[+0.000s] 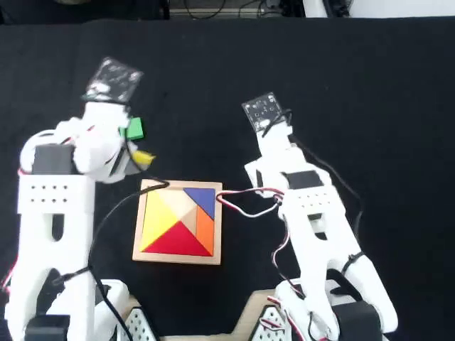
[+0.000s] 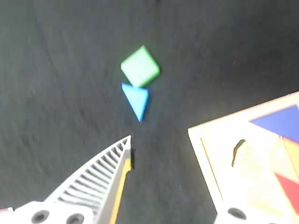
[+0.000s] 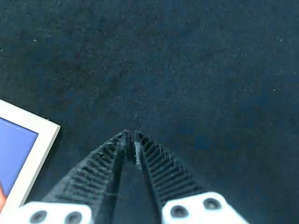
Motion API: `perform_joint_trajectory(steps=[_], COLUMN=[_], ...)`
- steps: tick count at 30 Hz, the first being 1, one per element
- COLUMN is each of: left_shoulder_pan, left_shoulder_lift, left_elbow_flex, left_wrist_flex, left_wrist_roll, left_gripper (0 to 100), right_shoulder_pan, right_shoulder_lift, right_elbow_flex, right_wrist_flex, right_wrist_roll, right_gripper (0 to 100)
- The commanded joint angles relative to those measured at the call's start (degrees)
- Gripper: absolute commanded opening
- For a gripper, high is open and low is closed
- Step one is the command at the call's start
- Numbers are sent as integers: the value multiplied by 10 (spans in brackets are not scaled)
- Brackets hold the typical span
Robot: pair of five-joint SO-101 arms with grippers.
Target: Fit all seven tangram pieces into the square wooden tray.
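Black cloth tabletop (image 1: 355,85). Square wooden tray (image 1: 178,257) nearest, partly filled. Right gripper (image 3: 130,136) clenched, nothing held. Left gripper (image 2: 177,179) spread wide, nothing seen held, near tray corner. Beyond: small blue triangle (image 2: 136,99) touched by green square piece (image 2: 140,66). Risk judged: one piece grasped, neighbour dragged askew.

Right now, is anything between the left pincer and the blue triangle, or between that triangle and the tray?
Nothing visible does. Bare black cloth lies between the left pincer and the blue triangle; the green square sits just beyond it. Cloth also runs from triangle to wooden tray, though a black cable crosses one tray corner.
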Motion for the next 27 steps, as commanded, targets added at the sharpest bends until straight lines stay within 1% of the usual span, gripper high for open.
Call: perform_joint_trajectory(steps=[1, 2, 5, 8, 10, 12, 15, 19, 21, 24, 27], left_shoulder_pan=[9, 3, -5, -5, -6, -7, -17, -33, -38, -41, -38], left_shoulder_lift=[100, 138, 249, 340, 399, 455, 549, 670, 724, 799, 867], left_elbow_flex=[-117, -137, -196, -271, -335, -413, -529, -680, -745, -837, -916], left_wrist_flex=[-4, 4, 6, 11, 39, 73, 85, 88, 96, 145, 167], left_wrist_roll=[-28, -47, -142, -240, -318, -369, -403, -422, -442, -480, -484], left_gripper=[338, 338, 332, 273, 250, 255, 291, 351, 350, 352, 352], right_shoulder_pan=[8, 8, 8, 9, 9, 12, 25, 23, 23, 23, 23], right_shoulder_lift=[35, 56, 124, 189, 221, 242, 258, 259, 259, 259, 260], right_elbow_flex=[-1, -4, -37, -87, -124, -149, -165, -166, -166, -166, -166], right_wrist_flex=[-47, -55, -63, -43, -12, 10, 17, 17, 16, 15, 15], right_wrist_roll=[-6, -4, -2, -4, -5, -5, -5, -6, -6, -6, -6], right_gripper=[11, 11, 11, 11, 11, 11, 11, 11, 11, 11, 11])
